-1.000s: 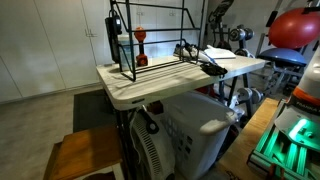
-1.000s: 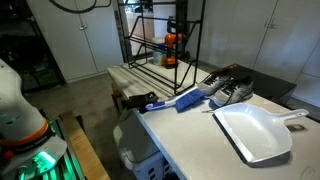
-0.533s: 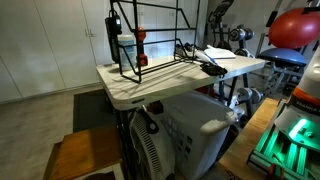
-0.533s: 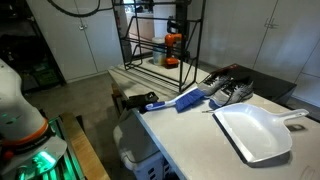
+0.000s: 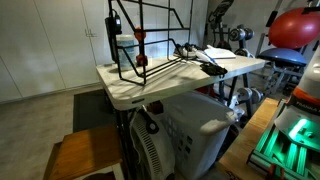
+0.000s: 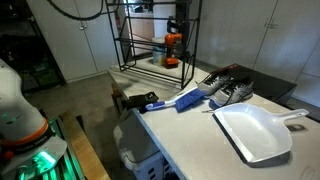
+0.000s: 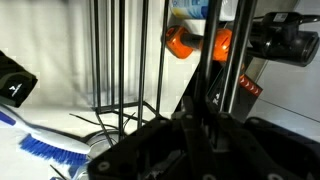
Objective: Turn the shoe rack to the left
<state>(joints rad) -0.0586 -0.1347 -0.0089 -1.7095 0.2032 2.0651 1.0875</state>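
The shoe rack (image 5: 158,38) is a tall open frame of thin black rods standing on the white tabletop (image 5: 130,92). It shows in both exterior views (image 6: 150,40). My gripper (image 5: 113,28) is at the top of the rack (image 6: 180,22), between its ends. In the wrist view a black top rod (image 7: 215,60) runs between the dark fingers (image 7: 203,125), which are closed on it. An orange item (image 7: 190,42) and a white bottle (image 5: 125,50) sit at one end of the rack.
A pair of shoes (image 6: 228,90), a blue brush (image 6: 188,98) and a white dustpan (image 6: 255,132) lie on the same white table. A white appliance (image 5: 190,130) stands below the table. A red exercise ball (image 5: 295,28) is behind.
The rack has turned a little on the tabletop with my gripper holding its top rod. Its near end has swung slightly rightward in an exterior view. The shoes, brush and dustpan have not moved.
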